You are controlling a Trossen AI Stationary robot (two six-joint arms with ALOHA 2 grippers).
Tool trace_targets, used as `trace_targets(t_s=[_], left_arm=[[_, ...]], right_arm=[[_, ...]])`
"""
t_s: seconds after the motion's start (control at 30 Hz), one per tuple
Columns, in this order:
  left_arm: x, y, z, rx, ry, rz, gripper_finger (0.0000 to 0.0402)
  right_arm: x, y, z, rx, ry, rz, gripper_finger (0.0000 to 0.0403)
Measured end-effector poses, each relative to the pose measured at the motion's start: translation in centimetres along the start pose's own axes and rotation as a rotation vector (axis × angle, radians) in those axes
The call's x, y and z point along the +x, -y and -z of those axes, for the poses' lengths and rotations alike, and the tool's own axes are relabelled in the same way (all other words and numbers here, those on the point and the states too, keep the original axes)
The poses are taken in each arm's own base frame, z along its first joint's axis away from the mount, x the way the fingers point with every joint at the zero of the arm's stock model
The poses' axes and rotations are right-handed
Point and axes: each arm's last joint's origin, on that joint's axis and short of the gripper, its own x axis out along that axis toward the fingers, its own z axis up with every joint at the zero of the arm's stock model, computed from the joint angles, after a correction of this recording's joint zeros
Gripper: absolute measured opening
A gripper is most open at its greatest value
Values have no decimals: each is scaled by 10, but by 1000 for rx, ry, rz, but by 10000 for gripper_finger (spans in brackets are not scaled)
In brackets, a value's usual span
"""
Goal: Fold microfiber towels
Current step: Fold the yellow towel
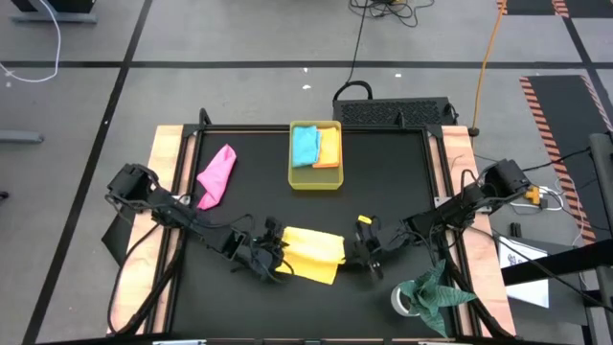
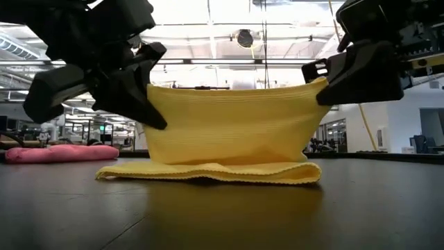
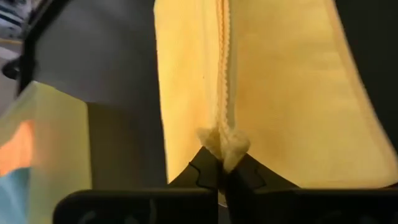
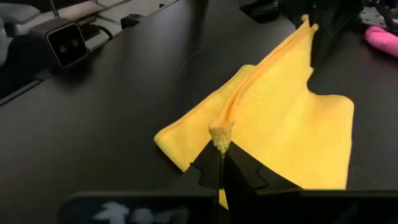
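I have both hands on the yellow towel near the front middle of the worktop. The left hand is clenched on 1 corner, and the right hand is clenched on the other corner of the same edge. In the low view the pinched edge hangs lifted between them while the lower part lies on the surface, so I judge this fold is about halfway over and not yet laid down.

As for the rest, I count 2 towels already in the yellow tray at the back: the light blue towel and the orange towel, lying side by side and looking folded, though I can't confirm how neatly. The pink towel lies loosely bunched at the back left, well apart from the tray, and seems untouched. So by my reckoning 2 are done, 1 is in hand and 1 is left.
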Motion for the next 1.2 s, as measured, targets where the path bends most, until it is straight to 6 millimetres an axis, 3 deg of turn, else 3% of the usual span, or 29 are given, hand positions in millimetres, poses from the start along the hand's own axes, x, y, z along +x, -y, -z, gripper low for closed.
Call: trace_targets(t_s=[0.43,0.63,0.77,1.0,1.2], left_arm=[[-9,1,-3,179,-66,-324,7],[-7,8,-1,122,-46,-206,14],[-6,11,2,69,-35,-110,5],[-4,14,10,-3,-60,-75,30],[-4,17,10,-85,-49,39,30]], right_arm=[[-1,2,-11,26,116,38,0],[5,-3,-6,37,112,17,0],[20,-7,3,48,91,-32,0],[50,-10,11,64,45,-71,5],[57,-12,14,81,28,-115,27]])
